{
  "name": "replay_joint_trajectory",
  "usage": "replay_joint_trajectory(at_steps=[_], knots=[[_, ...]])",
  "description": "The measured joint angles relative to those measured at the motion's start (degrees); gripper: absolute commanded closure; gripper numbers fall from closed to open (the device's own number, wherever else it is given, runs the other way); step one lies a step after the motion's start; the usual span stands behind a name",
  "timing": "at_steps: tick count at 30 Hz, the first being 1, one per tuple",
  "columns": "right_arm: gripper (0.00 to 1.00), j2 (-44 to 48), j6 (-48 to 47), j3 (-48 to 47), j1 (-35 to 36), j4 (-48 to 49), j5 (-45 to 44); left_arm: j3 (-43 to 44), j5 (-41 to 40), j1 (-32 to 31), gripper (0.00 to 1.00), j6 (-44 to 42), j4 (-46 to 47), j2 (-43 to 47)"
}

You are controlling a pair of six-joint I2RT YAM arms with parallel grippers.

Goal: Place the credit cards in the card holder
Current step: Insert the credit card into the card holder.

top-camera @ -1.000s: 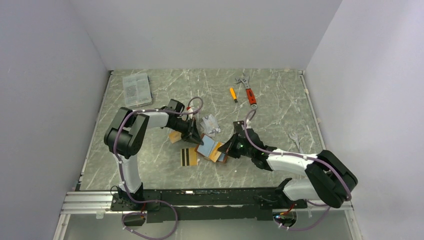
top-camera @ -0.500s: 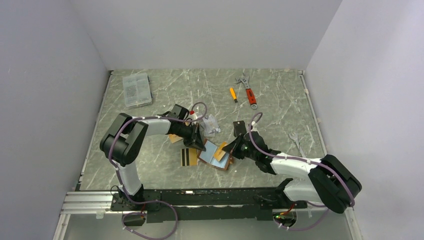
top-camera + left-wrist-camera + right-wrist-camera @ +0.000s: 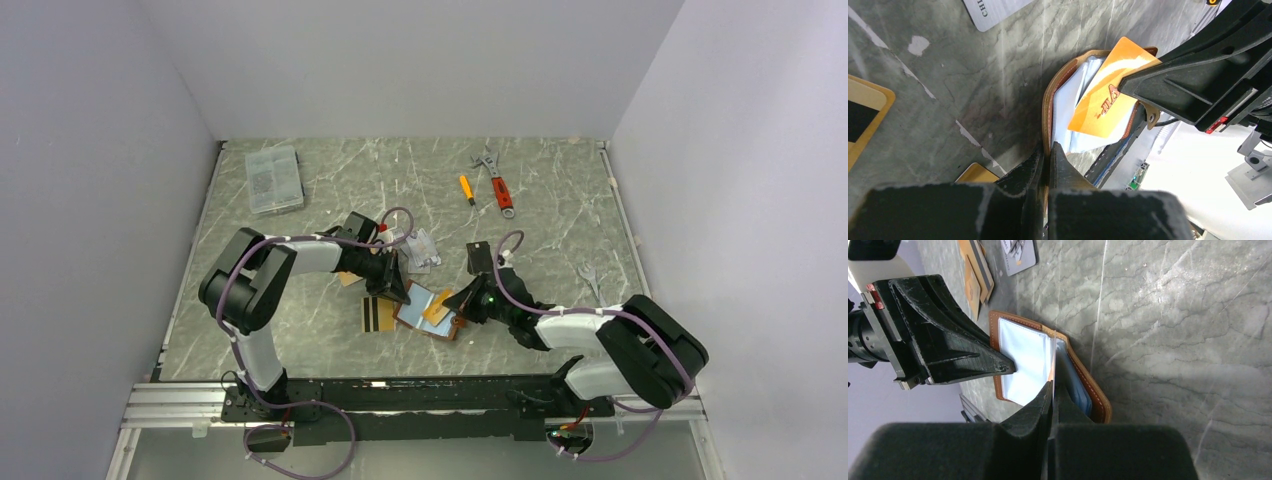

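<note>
Gold-and-black striped card point(image 3: 377, 313) lies flat on your table point(image 3: 310, 330), just left of the open tan leather card holder point(image 3: 1047, 107). Your left gripper point(image 3: 1049, 150) is pinched almost closed on the holder's near leather rim. An orange VIP card point(image 3: 1104, 100) lies tilted across the clear sleeves. Its far end is clamped between the tightly closed fingers of your right gripper point(image 3: 1053, 390). A silver-grey card point(image 3: 420, 248) sits just behind the holder.
</note>
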State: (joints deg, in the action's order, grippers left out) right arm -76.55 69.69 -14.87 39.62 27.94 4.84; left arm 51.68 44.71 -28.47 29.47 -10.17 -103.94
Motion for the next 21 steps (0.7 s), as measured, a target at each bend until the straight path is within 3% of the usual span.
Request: replay_joint_trajectory(at_steps=[7,21], knots=[[1.0,-1.79,0.46,-0.22,1.11,0.68,0.48,0.0,-0.98,-0.39,0.91,-0.07,-0.15,0.48],[1.0,-6.93,0.44,-3.19,2.19,1.62,4.5,0.0,-2.23,-0.74,0.75,-0.17,-0.11,0.63]])
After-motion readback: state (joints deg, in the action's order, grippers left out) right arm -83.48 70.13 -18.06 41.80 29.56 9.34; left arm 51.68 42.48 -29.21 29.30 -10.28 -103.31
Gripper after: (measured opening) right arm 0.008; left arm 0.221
